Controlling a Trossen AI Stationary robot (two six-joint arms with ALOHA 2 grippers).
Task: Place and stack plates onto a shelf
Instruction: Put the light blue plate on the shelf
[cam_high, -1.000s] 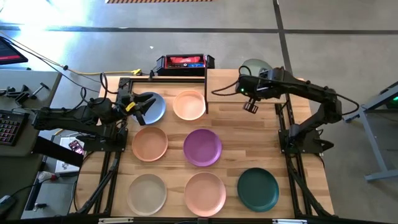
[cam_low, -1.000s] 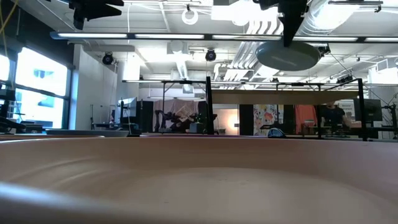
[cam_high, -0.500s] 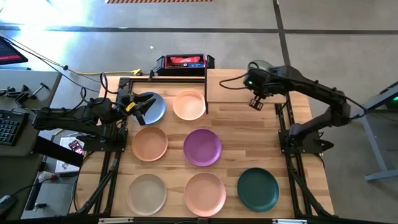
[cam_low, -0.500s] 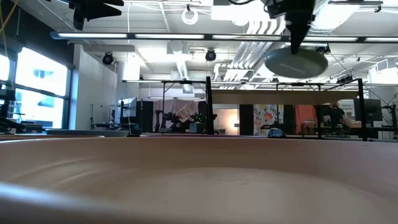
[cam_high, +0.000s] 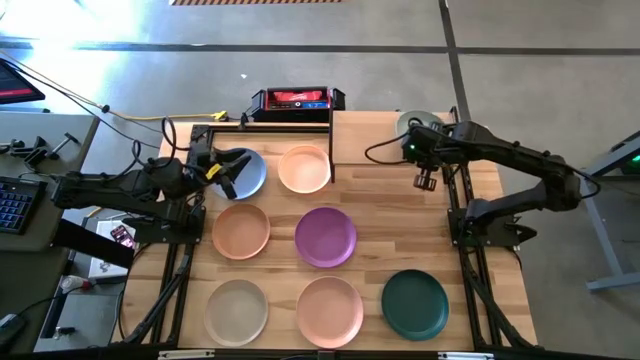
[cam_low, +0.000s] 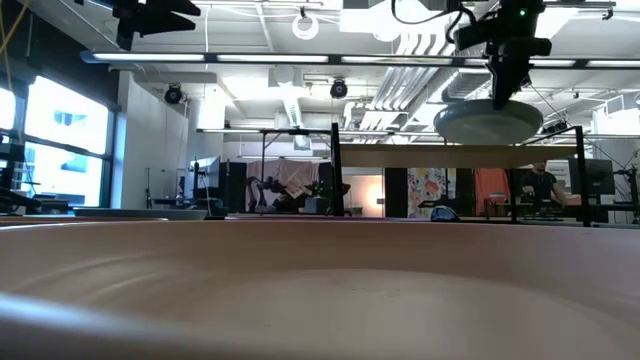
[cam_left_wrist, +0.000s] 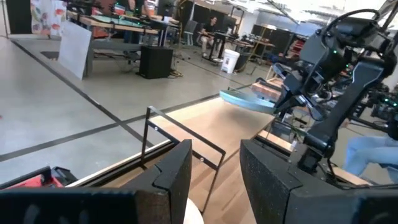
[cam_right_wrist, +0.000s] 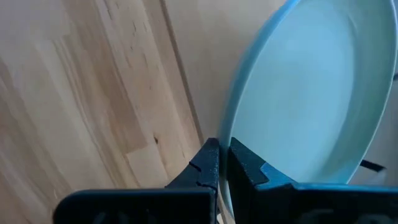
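Right tool (cam_right_wrist: 222, 163) clamped, left tool (cam_high: 228, 170) apart

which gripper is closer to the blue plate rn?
Left. The left gripper hovers right over the blue plate; the right gripper is far across the table at the shelf, clamping the pale green plate.

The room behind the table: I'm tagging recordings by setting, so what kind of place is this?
Probably an open-plan robotics lab or workshop: exposed ceiling ducts, a polished concrete floor, and workbenches with people sitting at them farther back.
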